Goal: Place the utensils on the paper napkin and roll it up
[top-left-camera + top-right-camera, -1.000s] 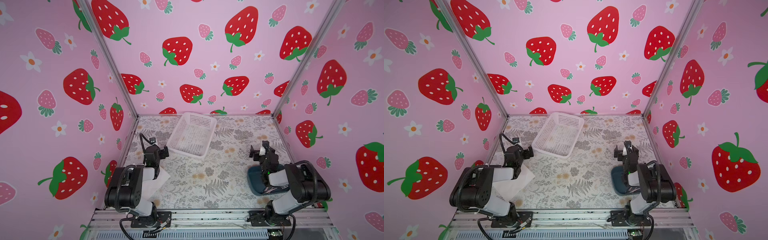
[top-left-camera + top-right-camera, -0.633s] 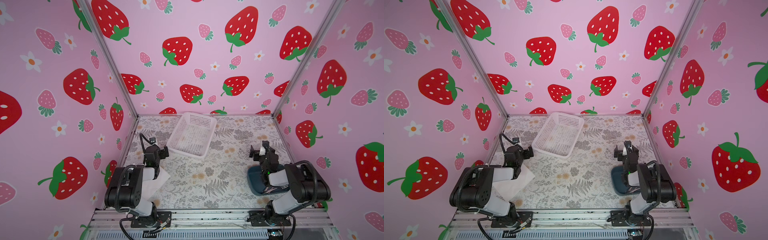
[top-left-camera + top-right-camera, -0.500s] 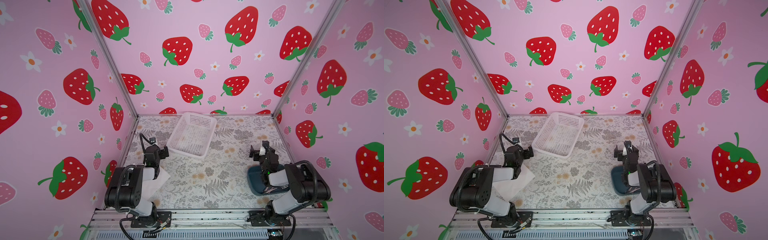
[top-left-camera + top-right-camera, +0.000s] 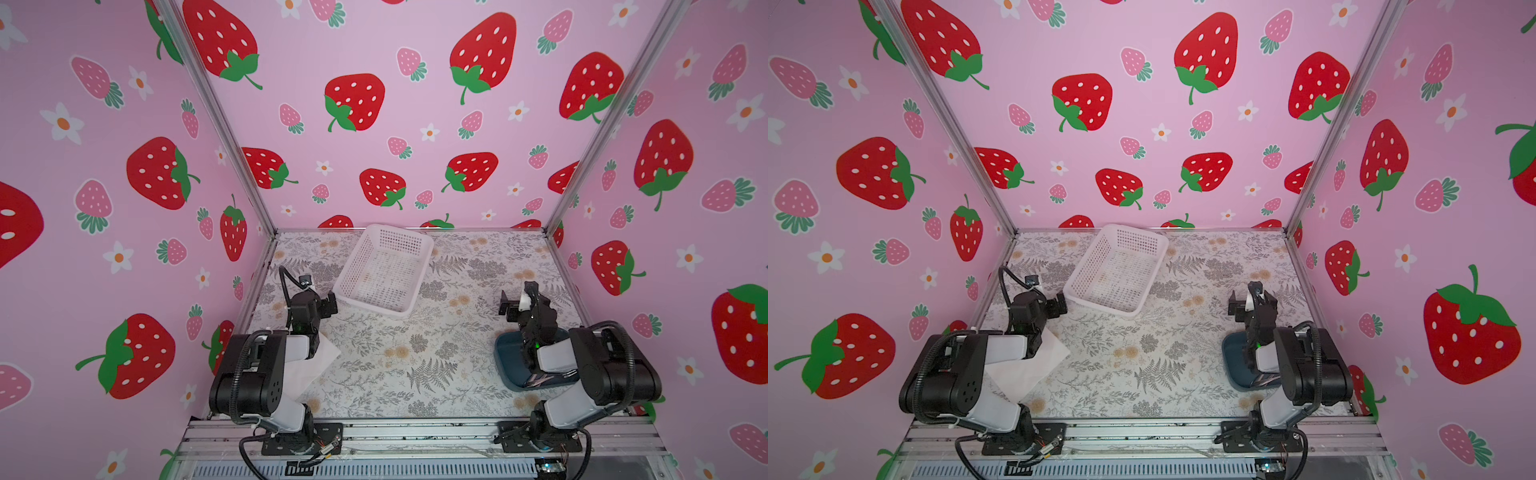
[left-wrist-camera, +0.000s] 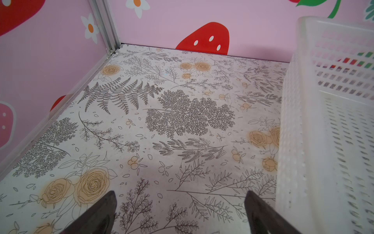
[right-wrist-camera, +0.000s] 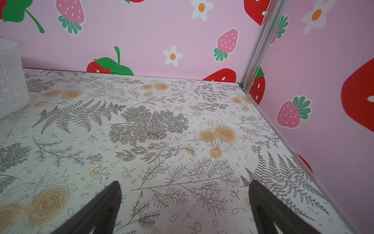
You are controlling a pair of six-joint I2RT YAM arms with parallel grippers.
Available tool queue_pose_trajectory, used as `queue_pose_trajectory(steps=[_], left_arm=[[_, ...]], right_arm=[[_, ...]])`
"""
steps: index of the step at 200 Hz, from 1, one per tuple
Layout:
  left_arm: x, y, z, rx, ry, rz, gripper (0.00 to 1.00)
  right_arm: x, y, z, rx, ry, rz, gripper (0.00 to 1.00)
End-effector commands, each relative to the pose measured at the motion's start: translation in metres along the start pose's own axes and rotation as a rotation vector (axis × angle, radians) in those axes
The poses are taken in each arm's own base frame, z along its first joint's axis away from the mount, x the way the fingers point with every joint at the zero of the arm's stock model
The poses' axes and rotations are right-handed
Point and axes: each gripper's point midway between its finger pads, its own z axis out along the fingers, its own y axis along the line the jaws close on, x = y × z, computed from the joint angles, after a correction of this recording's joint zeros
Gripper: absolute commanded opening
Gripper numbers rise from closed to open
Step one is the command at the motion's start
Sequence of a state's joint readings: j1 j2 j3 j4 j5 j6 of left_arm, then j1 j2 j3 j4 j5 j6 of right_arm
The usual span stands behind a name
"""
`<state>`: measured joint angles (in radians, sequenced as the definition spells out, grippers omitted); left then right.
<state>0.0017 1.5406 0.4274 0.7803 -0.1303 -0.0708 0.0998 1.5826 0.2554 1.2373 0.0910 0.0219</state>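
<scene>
My left claw (image 5: 180,197) and right claw (image 6: 185,187) gape wide, empty. Near-left of the basket (image 4: 384,270) lies the paper napkin (image 4: 322,361), near-right the utensils (image 4: 540,379) in a tray (image 4: 508,357); my left arm (image 4: 266,365) could drag the napkin.

I can find no change between the earlier top views and now. My left jaws and right jaws are spread as wide as before, and both arms are in the same pose. The paper napkin (image 4: 326,357), the utensils (image 4: 540,379) in the dark tray (image 4: 508,353) and the white basket (image 4: 353,266) lie on the counter (image 4: 415,353) exactly where they lay a second ago.
</scene>
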Motion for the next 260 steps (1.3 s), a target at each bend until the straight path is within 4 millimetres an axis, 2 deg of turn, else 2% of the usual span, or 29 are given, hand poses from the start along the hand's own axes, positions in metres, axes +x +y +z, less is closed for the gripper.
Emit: queue_pose_trajectory(steps=[1, 42, 59, 70, 84, 109, 127, 147, 167, 183, 205, 230, 260], left_arm=[[-0.008, -0.002, 0.002, 0.005, -0.011, 0.017, 0.99], [-0.027, -0.002, -0.010, 0.007, -0.001, 0.016, 0.99], [-0.037, 0.000, -0.018, 0.000, -0.016, 0.009, 0.99], [-0.044, 0.002, -0.023, -0.011, -0.008, -0.003, 0.99], [-0.054, 0.013, -0.029, -0.078, 0.008, -0.093, 0.99], [-0.060, 0.031, -0.046, -0.194, 0.099, -0.246, 0.99], [-0.061, 0.036, -0.060, -0.234, 0.141, -0.371, 0.99], [-0.067, -0.002, -0.067, 0.012, 0.185, -0.444, 0.99], [-0.078, -0.062, -0.084, 0.360, 0.254, -0.543, 1.00], [-0.075, -0.088, -0.096, 0.483, 0.351, -0.627, 0.98], [-0.059, -0.098, -0.113, 0.466, 0.462, -0.601, 0.97], [-0.048, -0.122, -0.132, 0.536, 0.520, -0.567, 0.97], [-0.026, -0.144, -0.140, 0.566, 0.606, -0.551, 0.97]], right_arm=[[-0.012, -0.001, 0.001, -0.004, -0.037, -0.004, 1.00], [-0.023, -0.004, 0.009, 0.007, 0.022, 0.008, 1.00], [-0.030, -0.013, 0.007, 0.049, 0.036, 0.044, 1.00], [-0.032, -0.025, 0.006, 0.121, 0.073, 0.107, 1.00], [-0.041, -0.029, 0.007, 0.135, 0.134, 0.171, 1.00], [-0.032, -0.032, 0.001, 0.132, 0.313, 0.394, 1.00], [-0.013, -0.041, -0.015, 0.166, 0.430, 0.591, 1.00], [0.006, -0.047, -0.033, 0.202, 0.527, 0.711, 1.00], [0.020, -0.048, -0.045, 0.233, 0.572, 0.753, 1.00], [0.034, -0.051, -0.056, 0.290, 0.616, 0.776, 1.00], [0.040, -0.057, -0.069, 0.339, 0.631, 0.766, 1.00], [0.038, -0.056, -0.078, 0.336, 0.644, 0.748, 1.00], [0.048, -0.056, -0.088, 0.363, 0.693, 0.727, 1.00]])
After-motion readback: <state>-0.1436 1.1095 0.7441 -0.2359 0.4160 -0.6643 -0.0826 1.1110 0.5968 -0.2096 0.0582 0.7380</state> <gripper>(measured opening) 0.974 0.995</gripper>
